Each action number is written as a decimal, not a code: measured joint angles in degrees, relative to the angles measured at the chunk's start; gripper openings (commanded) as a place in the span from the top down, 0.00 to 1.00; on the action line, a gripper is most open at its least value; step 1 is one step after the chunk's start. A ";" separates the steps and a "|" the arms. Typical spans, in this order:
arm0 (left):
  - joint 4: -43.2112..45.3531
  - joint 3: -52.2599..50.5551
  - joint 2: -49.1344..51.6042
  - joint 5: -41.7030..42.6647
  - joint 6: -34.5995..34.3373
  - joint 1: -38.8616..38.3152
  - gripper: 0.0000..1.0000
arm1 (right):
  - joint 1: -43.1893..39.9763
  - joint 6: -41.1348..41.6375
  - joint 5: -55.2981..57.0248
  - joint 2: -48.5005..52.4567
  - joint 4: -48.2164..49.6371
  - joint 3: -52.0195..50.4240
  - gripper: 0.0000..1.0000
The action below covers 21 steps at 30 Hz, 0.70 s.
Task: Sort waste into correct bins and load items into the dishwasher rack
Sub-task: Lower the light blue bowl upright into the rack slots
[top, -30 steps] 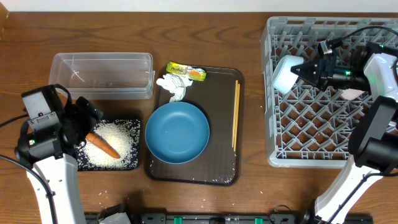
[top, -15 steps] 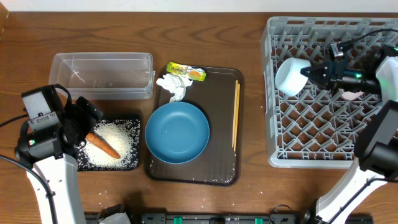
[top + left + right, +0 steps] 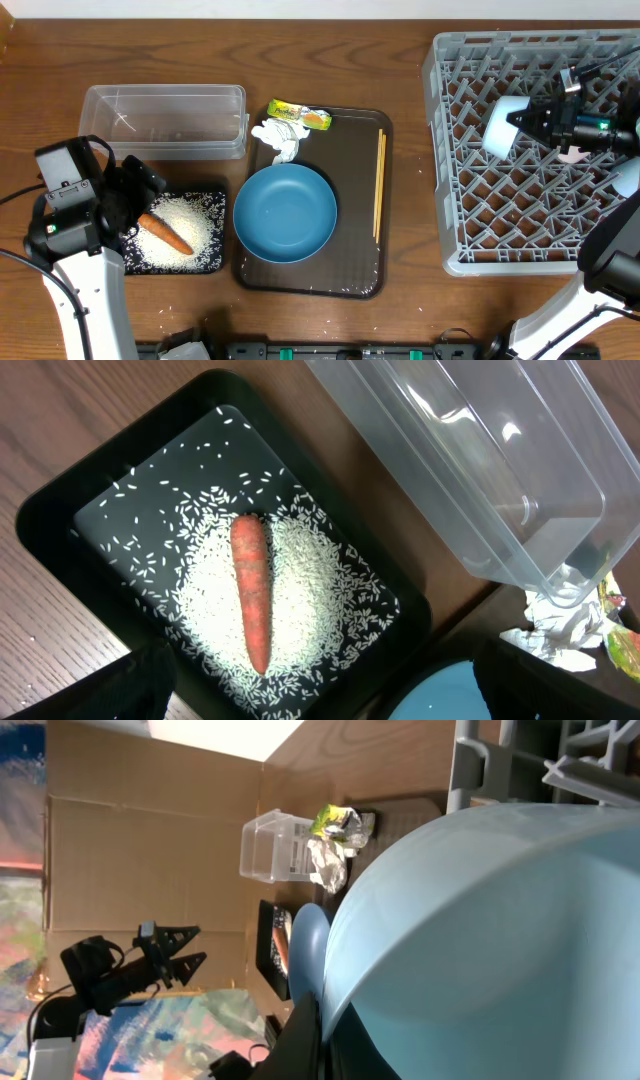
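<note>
Over the dishwasher rack (image 3: pixel 470 215) hangs the light-blue cup (image 3: pixel 499 129), tipped on its side, with my right gripper (image 3: pixel 517 124) shut on its rim. In the right wrist view the cup (image 3: pixel 500 940) fills the right part of the frame, its rim pinched in my right gripper (image 3: pixel 325 1032). A small whitish-pink cup (image 3: pixel 572 154) lies in the rack to the right of it. My left gripper (image 3: pixel 128 195) hovers open over the black tray (image 3: pixel 213 262), which holds rice (image 3: pixel 310 575) and the carrot (image 3: pixel 250 595). The dark-blue bowl (image 3: pixel 285 212), chopsticks (image 3: pixel 379 185), tissue (image 3: pixel 277 138) and wrapper (image 3: pixel 300 116) lie on the brown tray.
The clear tub (image 3: pixel 165 120) stands behind the black tray, with nothing in it. The brown serving tray (image 3: pixel 355 270) lies between the bins and the rack. A few rice grains are scattered on the table in front of the black tray.
My right gripper has carried the light-blue cup to the right, further over the rack. The rack has shifted slightly right. The left arm has not moved.
</note>
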 measured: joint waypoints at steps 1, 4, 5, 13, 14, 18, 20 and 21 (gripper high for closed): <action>0.00 0.00 0.00 0.00 0.00 0.00 0.03 | 0.00 0.00 -0.33 0.00 0.20 0.00 0.99; 0.00 0.00 0.00 0.00 0.00 0.00 0.03 | 0.00 0.00 -1.79 0.00 1.16 -0.02 0.99; 0.00 0.00 0.00 0.00 0.00 0.00 0.03 | 0.00 0.00 -2.12 0.00 1.49 -0.02 0.99; 0.00 0.00 0.00 0.00 0.00 0.00 0.03 | 0.00 0.11 1.73 0.00 0.96 -0.02 0.99; 0.00 0.00 0.00 0.00 0.00 0.00 0.03 | 0.00 0.35 3.37 0.00 0.96 -0.02 0.99; 0.00 0.00 0.00 0.00 0.00 0.00 0.03 | -0.11 1.64 7.08 -0.04 0.98 -0.02 0.99; 0.00 0.00 0.00 0.00 0.00 0.00 0.03 | -0.48 2.47 7.58 -0.39 1.49 -0.02 0.99; 0.00 0.00 0.00 0.00 0.00 0.00 0.03 | -0.85 2.84 7.91 -0.50 1.70 -0.02 0.99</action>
